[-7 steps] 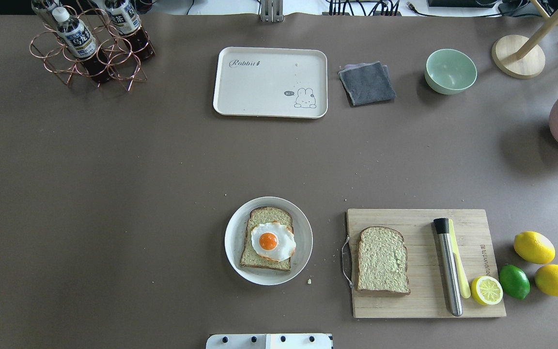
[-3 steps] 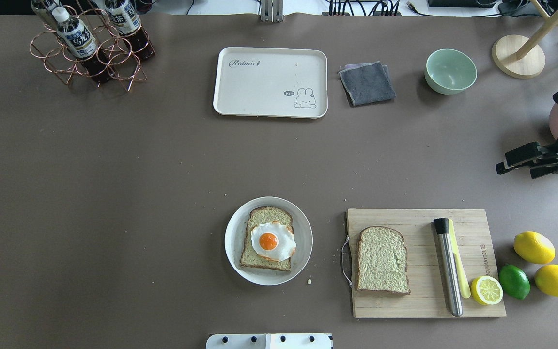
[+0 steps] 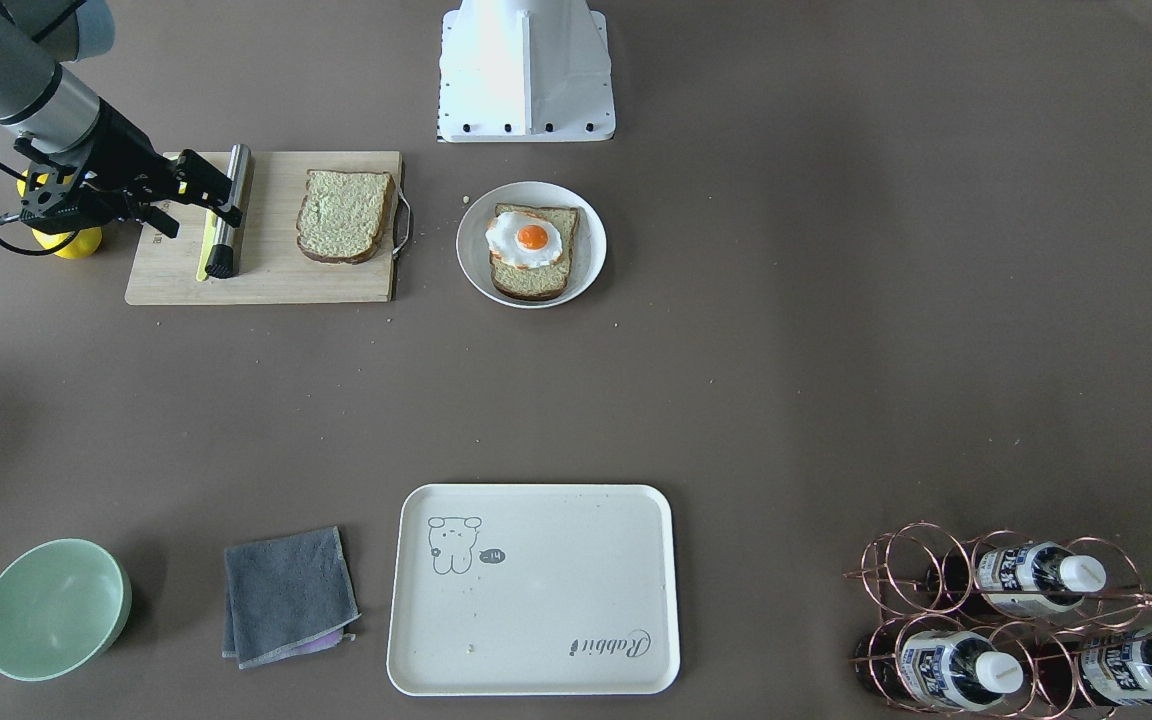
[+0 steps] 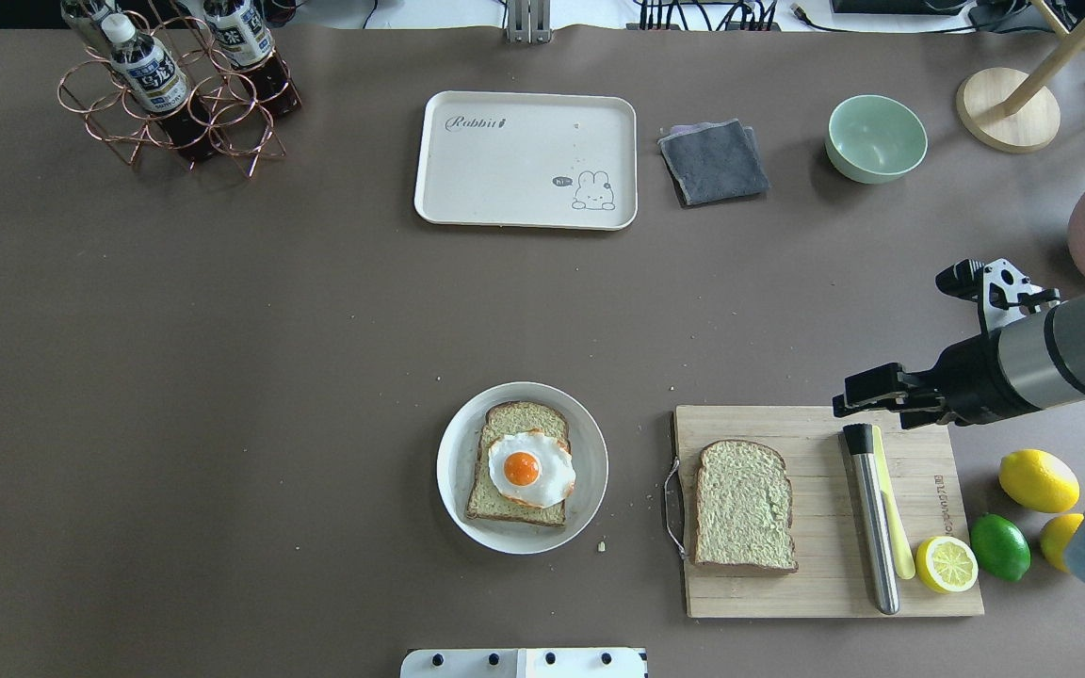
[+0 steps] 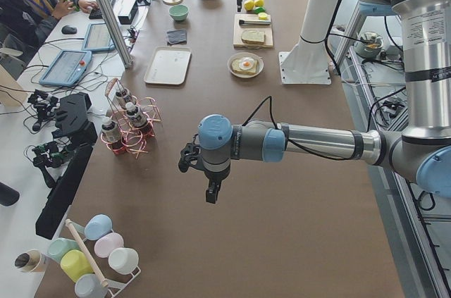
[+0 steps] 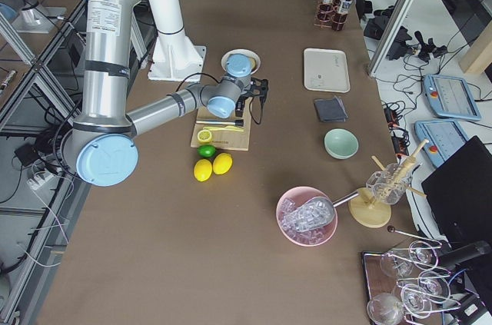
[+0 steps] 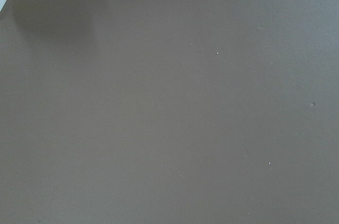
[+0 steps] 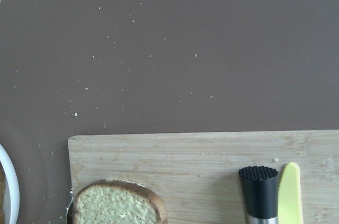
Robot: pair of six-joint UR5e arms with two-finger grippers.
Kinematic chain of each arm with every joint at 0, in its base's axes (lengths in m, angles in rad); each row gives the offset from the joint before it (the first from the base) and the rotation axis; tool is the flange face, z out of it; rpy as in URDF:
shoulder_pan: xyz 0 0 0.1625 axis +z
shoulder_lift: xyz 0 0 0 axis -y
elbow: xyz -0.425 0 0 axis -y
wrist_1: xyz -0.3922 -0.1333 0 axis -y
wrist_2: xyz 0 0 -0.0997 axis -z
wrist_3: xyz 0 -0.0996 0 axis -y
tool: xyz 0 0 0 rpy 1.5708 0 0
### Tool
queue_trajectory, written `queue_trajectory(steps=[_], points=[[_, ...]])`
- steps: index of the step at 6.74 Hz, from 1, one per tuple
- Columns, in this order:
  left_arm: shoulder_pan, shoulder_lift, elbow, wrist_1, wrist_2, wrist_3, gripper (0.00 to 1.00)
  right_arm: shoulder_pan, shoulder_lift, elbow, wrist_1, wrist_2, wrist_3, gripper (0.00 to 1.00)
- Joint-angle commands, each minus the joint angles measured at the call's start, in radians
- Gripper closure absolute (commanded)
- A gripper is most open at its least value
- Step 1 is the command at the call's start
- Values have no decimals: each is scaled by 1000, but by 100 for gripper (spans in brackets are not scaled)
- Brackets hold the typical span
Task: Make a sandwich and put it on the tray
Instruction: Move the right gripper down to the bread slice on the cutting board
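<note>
One square brown-crusted bread slice [image 4: 745,507] lies on the rectangular wooden cutting board [image 4: 816,595]; the egg-topped slice [image 4: 522,471] on a round white plate [image 4: 453,494] sits just beside the board, and the cream-white rectangular tray [image 4: 505,174] lies well beyond it. The right hand [image 4: 846,397], fingers spread and empty over the board's far edge, should pinch the loose slice by opposite crusts. The left hand [image 5: 211,189] is empty, still above the bare table; whether it is open cannot be judged.

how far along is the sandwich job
Done: fried egg lies on one bread slice on the plate. In hand: the right gripper, open, hovers over the cutting board's far edge. To do: second slice onto the egg, then sandwich to the tray.
</note>
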Motion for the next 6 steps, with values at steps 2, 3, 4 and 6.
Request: queue_trajectory(steps=[2, 3, 4, 6], points=[[0, 1, 2, 1, 3, 0, 2, -197, 22, 6, 3, -169, 115, 10], [0, 1, 3, 1, 5, 3, 2, -222, 30, -9, 4, -183, 118, 11], [0, 1, 3, 1, 5, 2, 2, -233, 39, -31, 5, -183, 120, 14], [0, 1, 2, 1, 5, 2, 2, -261, 42, -39, 6, -194, 120, 16]])
